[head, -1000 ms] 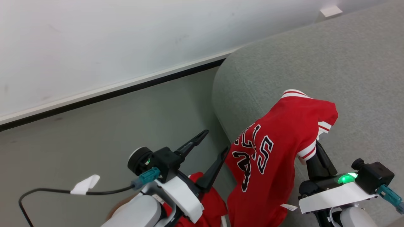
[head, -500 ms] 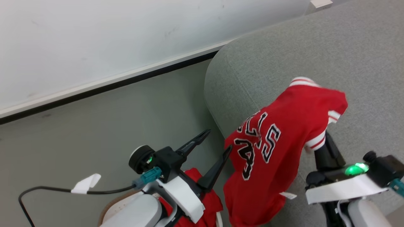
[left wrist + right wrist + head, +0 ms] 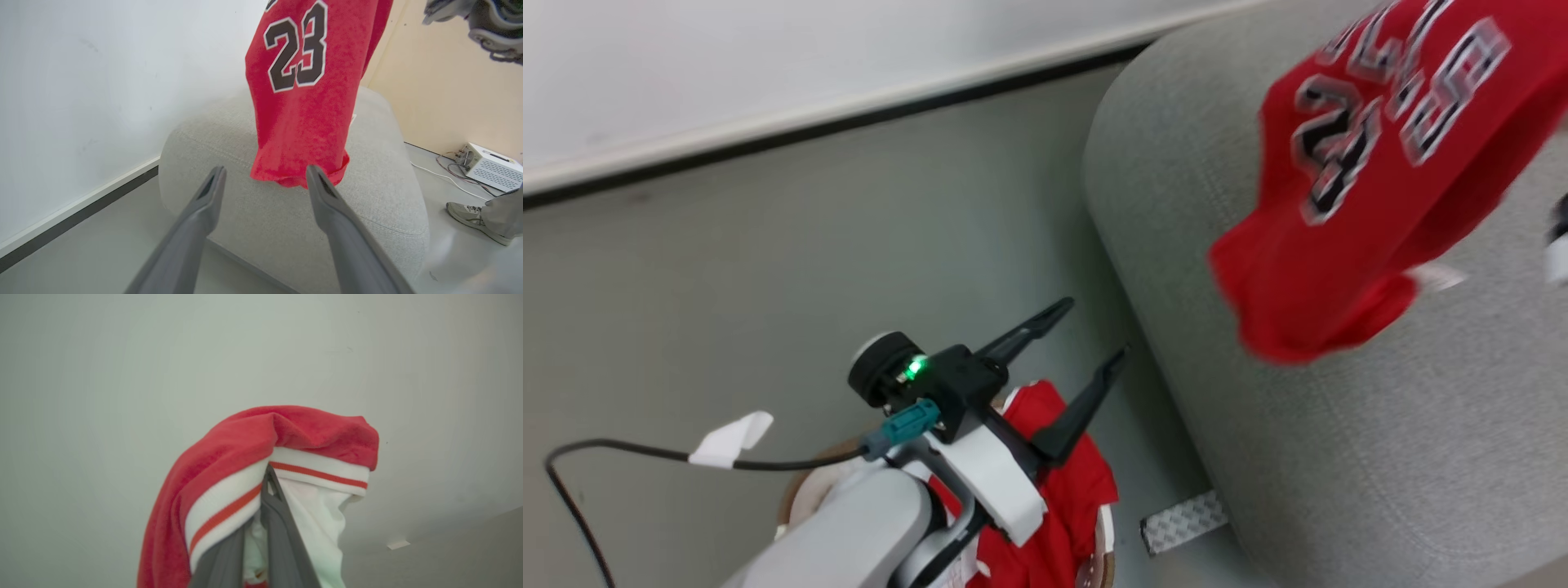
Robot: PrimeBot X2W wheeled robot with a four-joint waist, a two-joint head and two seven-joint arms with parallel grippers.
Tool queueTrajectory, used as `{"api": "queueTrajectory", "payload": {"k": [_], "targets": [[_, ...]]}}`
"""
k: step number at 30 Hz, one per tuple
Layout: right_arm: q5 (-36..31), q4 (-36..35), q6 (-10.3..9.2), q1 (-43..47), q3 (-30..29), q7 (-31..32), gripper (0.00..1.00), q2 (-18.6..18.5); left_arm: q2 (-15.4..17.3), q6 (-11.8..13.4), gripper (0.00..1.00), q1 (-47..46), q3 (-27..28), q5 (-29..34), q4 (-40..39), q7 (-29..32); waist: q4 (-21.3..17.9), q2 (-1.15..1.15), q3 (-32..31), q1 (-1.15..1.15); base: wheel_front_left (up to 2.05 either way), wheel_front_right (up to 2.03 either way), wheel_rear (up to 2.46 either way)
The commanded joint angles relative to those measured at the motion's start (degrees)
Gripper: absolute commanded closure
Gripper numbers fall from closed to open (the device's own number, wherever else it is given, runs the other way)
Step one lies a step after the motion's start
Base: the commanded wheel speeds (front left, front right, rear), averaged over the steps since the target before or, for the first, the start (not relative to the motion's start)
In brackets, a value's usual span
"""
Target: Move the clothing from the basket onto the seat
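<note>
- Right wrist view: right end effector clenched on jersey trim, hanging it above seat.
- Left end effector released, empty, over basket, likely staged for next pick.

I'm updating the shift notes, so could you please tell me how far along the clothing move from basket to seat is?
Done: one jersey is out of the basket. In hand: the right gripper is shut on its striped trim, and it hangs over the seat, not yet laid down. Left: release it, then fetch the red clothing in the basket under the open left gripper.
</note>
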Motion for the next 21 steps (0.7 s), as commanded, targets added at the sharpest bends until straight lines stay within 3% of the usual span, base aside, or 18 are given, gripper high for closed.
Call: {"api": "queueTrajectory", "payload": {"k": [1,13,21], "targets": [[0.7,0.3,-0.12,-4.3,-2.4,1.2,1.0,-1.5,1.1,-0.4,0.0,-0.8,0.0,1.1,-0.8,0.6,2.3,0.0,4.7,0.0,0.0,0.0,0.0],[-3.2,10.1,-0.12,-24.0,-12.7,6.6,1.0,-9.7,3.5,-1.7,0.0,-5.5,0.1,2.4,-4.2,2.7,7.8,0.0,17.6,0.0,0.0,0.0,0.0],[-7.9,22.6,-0.12,-27.8,-15.8,7.6,1.0,-12.9,3.9,-2.0,0.0,-7.3,0.4,2.6,-4.3,2.1,10.1,0.0,21.1,0.0,0.0,0.0,0.0]]}}
